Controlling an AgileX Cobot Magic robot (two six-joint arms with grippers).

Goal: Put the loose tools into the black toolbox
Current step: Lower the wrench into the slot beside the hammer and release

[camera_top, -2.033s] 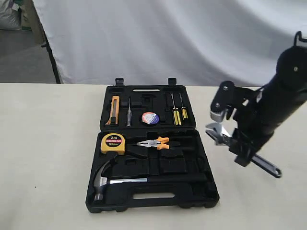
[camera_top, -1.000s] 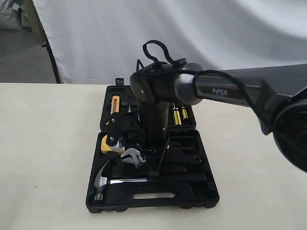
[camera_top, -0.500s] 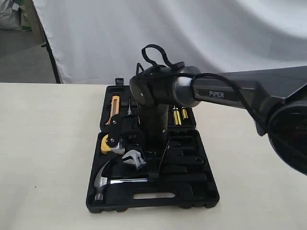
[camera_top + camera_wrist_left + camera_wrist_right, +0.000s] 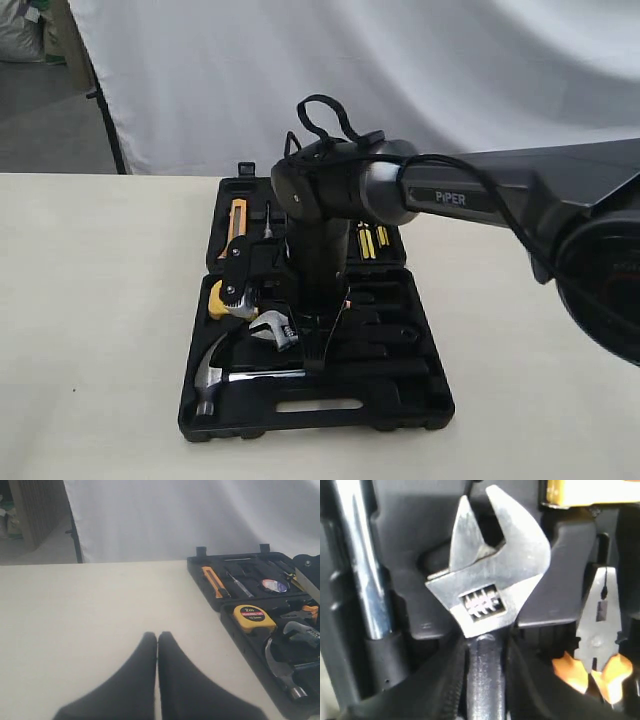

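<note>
The right tool (image 4: 485, 652) grips the wrench (image 4: 487, 595) by its handle, head pointing left, alongside the hammer (image 4: 215, 372) over the toolbox (image 4: 420, 405); the closed left tool (image 4: 157, 639) sits well left.

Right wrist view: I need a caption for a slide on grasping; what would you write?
Fingers hold the wrench by its handle, head over the toolbox tray between hammer and pliers.

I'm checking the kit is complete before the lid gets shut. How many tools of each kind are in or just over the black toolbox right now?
Hammer: 1
Adjustable wrench: 1
Pliers: 1
Tape measure: 1
Tape roll: 1
Utility knife: 1
Yellow-handled screwdrivers: 2
Slim screwdriver: 1
Total: 9
</note>
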